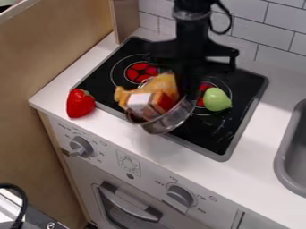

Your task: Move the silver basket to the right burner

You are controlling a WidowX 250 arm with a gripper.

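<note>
Camera view: the hand (pixel 189 95) is clamped on the tilted silver basket (pixel 170 120) at the front edge of the stovetop (pixel 209 134).

A red strawberry (pixel 80 103) is sitting at left on the white counter (pixel 257 134); rightward, a green pear (pixel 216 99) and grey sink (pixel 281 156) are showing.

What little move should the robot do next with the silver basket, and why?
I'd ease the silver basket gently toward the right burner. It hangs tilted from the gripper, not centred there, and a green toy is on that burner, so go slowly.
</note>
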